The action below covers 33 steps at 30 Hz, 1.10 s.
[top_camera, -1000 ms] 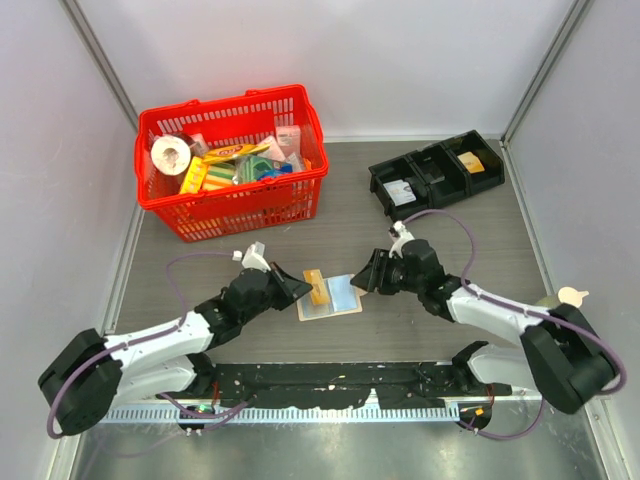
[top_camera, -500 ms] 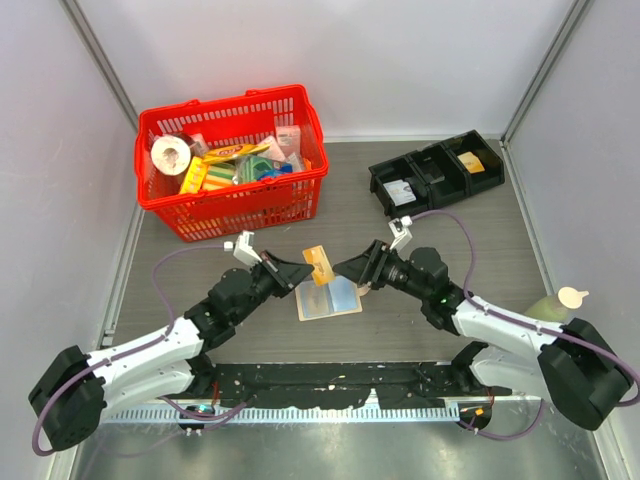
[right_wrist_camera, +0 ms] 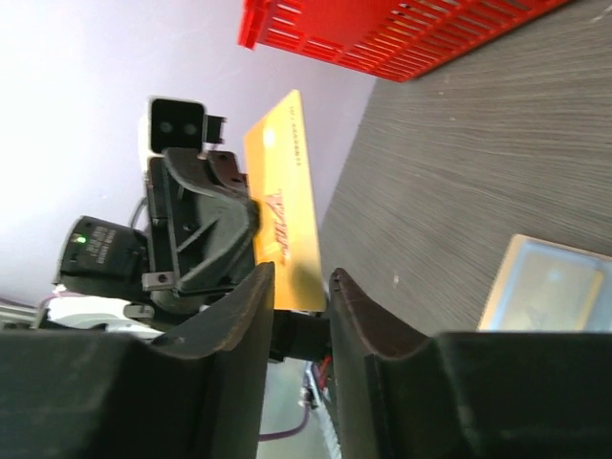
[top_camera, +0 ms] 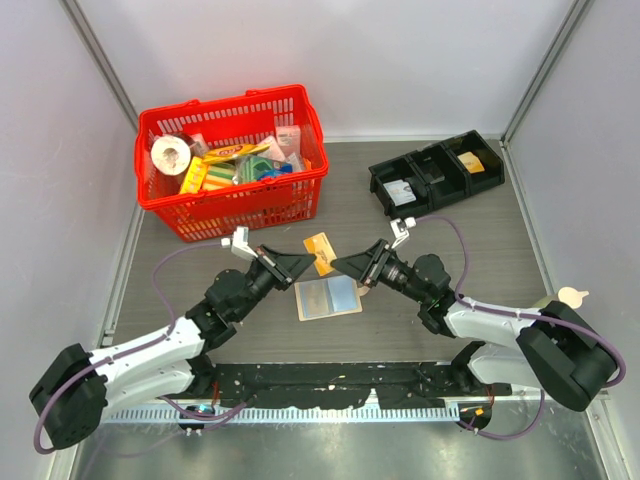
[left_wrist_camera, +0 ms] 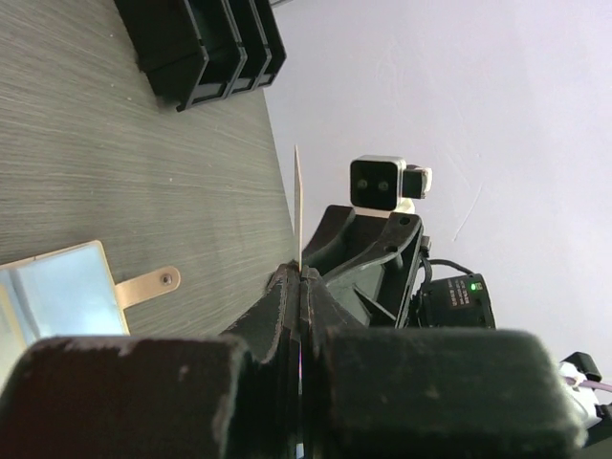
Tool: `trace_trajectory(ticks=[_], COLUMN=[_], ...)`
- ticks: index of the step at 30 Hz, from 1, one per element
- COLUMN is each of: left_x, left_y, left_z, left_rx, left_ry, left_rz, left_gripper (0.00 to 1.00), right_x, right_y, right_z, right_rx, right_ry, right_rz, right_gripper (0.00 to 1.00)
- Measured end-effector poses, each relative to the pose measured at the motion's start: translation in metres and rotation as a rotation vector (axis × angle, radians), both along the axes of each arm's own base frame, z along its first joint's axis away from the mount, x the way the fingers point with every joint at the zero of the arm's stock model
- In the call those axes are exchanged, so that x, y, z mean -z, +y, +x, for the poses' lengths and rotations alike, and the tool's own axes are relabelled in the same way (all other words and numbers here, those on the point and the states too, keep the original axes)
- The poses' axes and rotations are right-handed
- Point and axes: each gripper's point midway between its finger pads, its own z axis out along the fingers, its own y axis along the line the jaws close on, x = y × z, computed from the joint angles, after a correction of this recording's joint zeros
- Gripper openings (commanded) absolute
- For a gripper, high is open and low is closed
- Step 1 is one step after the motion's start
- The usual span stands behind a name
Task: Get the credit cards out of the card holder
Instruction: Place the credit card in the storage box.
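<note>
left gripper (left_wrist_camera: 301,279): fingers pressed together on 1 end of the credit card (right_wrist_camera: 282,191). it is a flat pinch on both faces, so the thin plastic cannot slide or twist.
credit card: yellow-orange, up off the table (top_camera: 450,250), standing on edge beyond the left fingertips. the left wrist view sees it as a mere line. it is held high and upright, i judge, so that its free end is offered across.
right gripper (right_wrist_camera: 301,277): pointing straight at the left one, nose to nose, jaws apart with the card's free end in the gap. whether the pads touch the card i cannot tell.
step in hand: looks like a handover, 1 arm presenting and the other placed to receive. the left should not let go before the right has a sure hold.
card holder (top_camera: 328,297): lying open and flat on the table, below and between the 2 grippers, touched by neither. the pale blue-grey sleeve faces up and the closure tab (left_wrist_camera: 148,284) sticks out at the side. whether more cards sit in the sleeves i cannot tell.
black tray (top_camera: 437,172): 3 compartments, well apart at the far right. it is a likely drop place, which would explain passing the card to the right arm.
red basket (top_camera: 240,210): far left, full of odds and ends, no part in this step.
</note>
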Motion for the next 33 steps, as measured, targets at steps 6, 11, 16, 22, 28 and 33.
trace_trajectory(ticks=[6,11,16,22,28,33], left_x=[0.001,0.011,0.026,0.016,-0.021,-0.024], left_y=[0.001,0.007,0.027,0.04,0.026,0.013], left_z=[0.0,-0.001,0.002,-0.001,-0.003,-0.011], left_rx=[-0.007,-0.003,0.001,0.109,0.366,0.605], left_ry=[0.001,0.004,0.002,-0.078,-0.242,-0.362], left_rz=[-0.013,0.026,0.16,0.483,0.715,0.832], left_gripper=[0.19,0.55,0.82,0.82,0.81,0.74], right_x=[-0.015,-0.011,-0.002,-0.021,-0.033,-0.027], right_y=[0.001,0.0,-0.011,-0.019,-0.019,-0.022], right_z=[-0.001,-0.002,0.0,0.008,-0.008,-0.028], right_rx=[-0.009,-0.013,-0.013,-0.083,-0.288,-0.473], right_ry=[-0.029,-0.031,-0.059,-0.191,-0.355,-0.437], right_rz=[0.051,0.034,-0.079,-0.272,-0.471,-0.559], right_gripper=[0.01,0.01,0.01,0.01,0.01,0.01])
